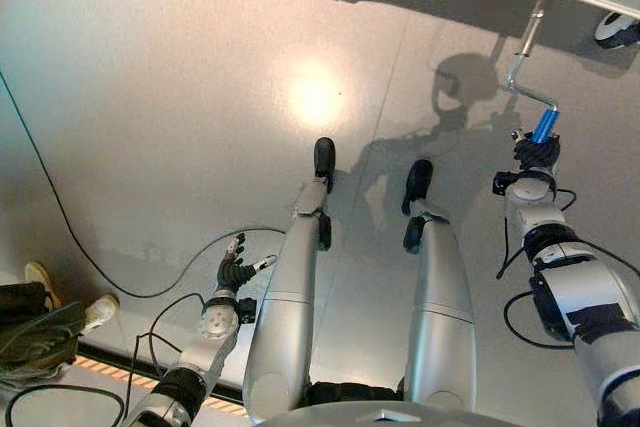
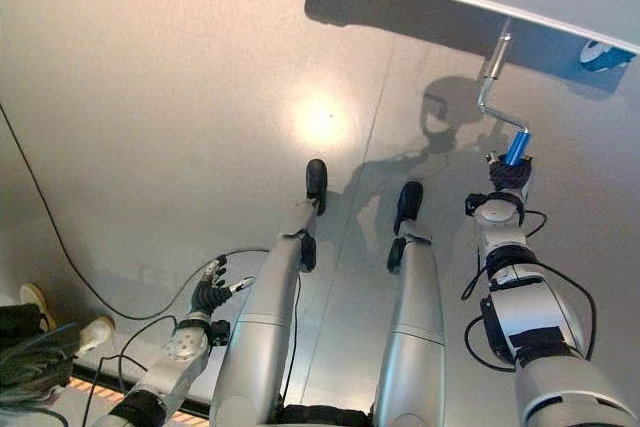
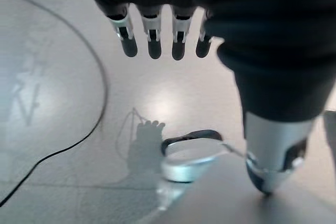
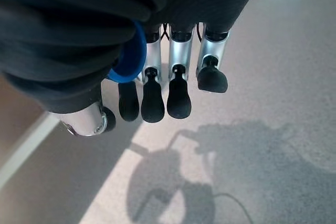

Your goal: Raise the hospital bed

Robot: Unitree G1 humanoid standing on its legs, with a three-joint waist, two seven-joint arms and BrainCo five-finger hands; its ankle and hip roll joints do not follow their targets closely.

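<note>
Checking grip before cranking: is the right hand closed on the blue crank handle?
Closed: the right hand has fingers curled round the blue crank handle.

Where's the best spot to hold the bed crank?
The blue grip at the free end of the crank, approached from below along its axis. It's the offset sleeve meant for turning. The right hand is already curled around it.

A smooth grey floor (image 1: 150,97) with one bright round glare patch (image 1: 313,95) near the centre. At eight o'clock, a person's light-coloured shoes (image 1: 100,309) stand on it beside a dark bundle (image 1: 25,332), and an orange-striped strip (image 1: 105,367) runs along the floor just below them
</note>
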